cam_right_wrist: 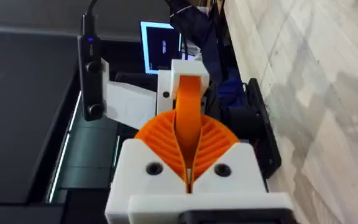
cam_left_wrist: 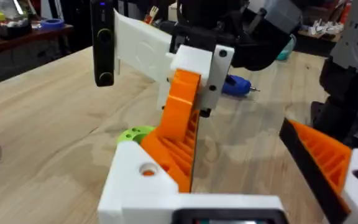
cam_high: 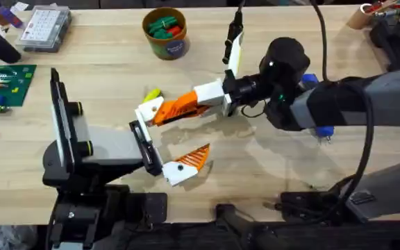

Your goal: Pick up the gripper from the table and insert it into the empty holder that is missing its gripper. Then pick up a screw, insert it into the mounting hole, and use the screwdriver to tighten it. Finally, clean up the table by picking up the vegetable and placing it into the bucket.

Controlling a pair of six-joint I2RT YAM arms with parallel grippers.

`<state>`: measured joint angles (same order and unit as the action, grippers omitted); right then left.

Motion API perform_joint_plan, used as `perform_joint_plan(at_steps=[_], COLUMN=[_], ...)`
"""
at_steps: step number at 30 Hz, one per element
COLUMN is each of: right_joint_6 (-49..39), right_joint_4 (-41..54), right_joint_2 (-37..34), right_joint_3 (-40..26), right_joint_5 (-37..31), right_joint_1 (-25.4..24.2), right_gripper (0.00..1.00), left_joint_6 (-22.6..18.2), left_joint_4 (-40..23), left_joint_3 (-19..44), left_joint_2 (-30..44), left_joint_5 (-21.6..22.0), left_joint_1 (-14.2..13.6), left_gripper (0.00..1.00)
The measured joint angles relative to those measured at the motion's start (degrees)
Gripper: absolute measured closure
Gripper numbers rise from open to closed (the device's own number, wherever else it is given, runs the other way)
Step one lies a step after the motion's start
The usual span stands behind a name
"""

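- The right claw [cam_high: 194, 104] is shut and empty beside the left claw's upper finger, mid-tabletop.
- The yellow vegetable [cam_high: 151, 94] lies just beyond it.
- The bucket [cam_high: 165, 31] stands near the far edge.
- The blue screwdriver [cam_left_wrist: 235, 84] lies under the right arm.

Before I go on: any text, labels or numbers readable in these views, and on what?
Nothing reads clearly.
The bucket: dark label, print too blurred to read.
Clear compartment box: pale markings, too small to read.
Green board: white marks, unreadable.
Lit screen: lines of text, too small to read.
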<state>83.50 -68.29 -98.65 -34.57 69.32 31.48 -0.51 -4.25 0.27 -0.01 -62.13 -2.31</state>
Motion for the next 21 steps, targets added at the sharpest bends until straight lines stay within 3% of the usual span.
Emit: perform_joint_plan(at_steps=[21], right_joint_6=[-4.3], right_joint_4=[2.8], right_joint_2=[0.0], right_joint_3=[-0.4], right_joint_5=[-1.2], right_joint_1=[1.2], right_gripper=[0.983], left_joint_6=[0.0], left_joint_4=[-1.1], left_joint_3=[0.0], left_joint_2=[0.0], left_joint_5=[0.2], left_joint_1=[0.0], left_gripper=[0.014])
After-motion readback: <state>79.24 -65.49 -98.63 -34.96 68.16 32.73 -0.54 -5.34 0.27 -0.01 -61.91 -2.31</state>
